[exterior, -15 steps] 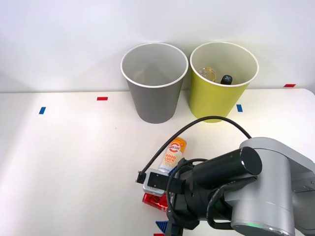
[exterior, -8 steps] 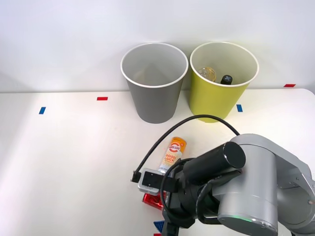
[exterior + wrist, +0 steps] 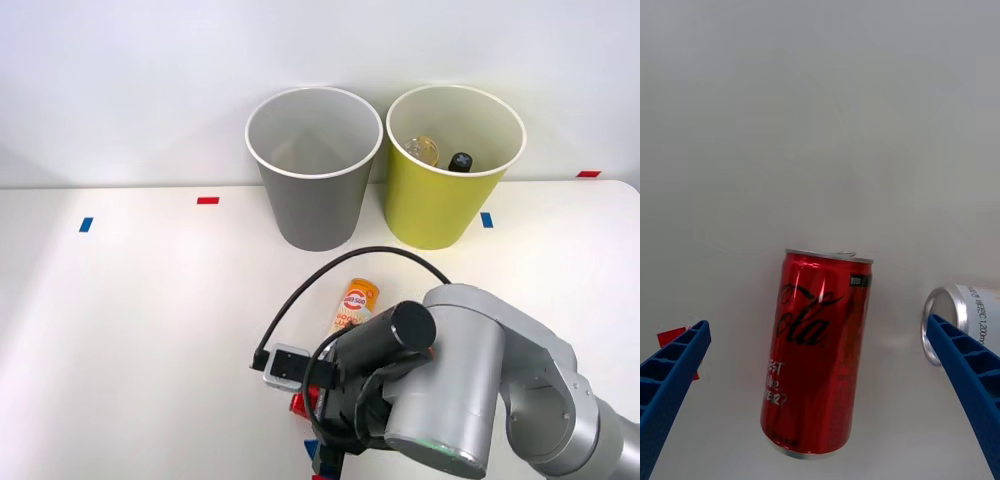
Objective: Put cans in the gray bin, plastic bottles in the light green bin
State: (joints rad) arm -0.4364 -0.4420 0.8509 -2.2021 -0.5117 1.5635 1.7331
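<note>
Two blue ribbed fingers [image 3: 670, 382] of the right end effector [image 3: 820, 397] stand wide apart, one on either side of the red can [image 3: 816, 352], touching nothing. That can lies on its side on the white bench [image 3: 820, 112], directly between the fingers, its pull-tab end pointing away from the end effector. Just outside one finger lies the orange-and-white can [image 3: 959, 322], also on its side, its silver end showing close to that finger's tip.

From the front, the right arm [image 3: 450, 390] hangs low over the near part of the bench and covers most of the red can, while the orange-and-white can [image 3: 352, 305] pokes out from beyond it. Well past the end effector, at the far edge of the bench, the gray bin [image 3: 315, 170] and the light green bin [image 3: 450, 170] stand upright, almost touching. Inside the green one rest a black-capped bottle [image 3: 460, 162] and a clear amber-tinted bottle [image 3: 422, 151].
</note>
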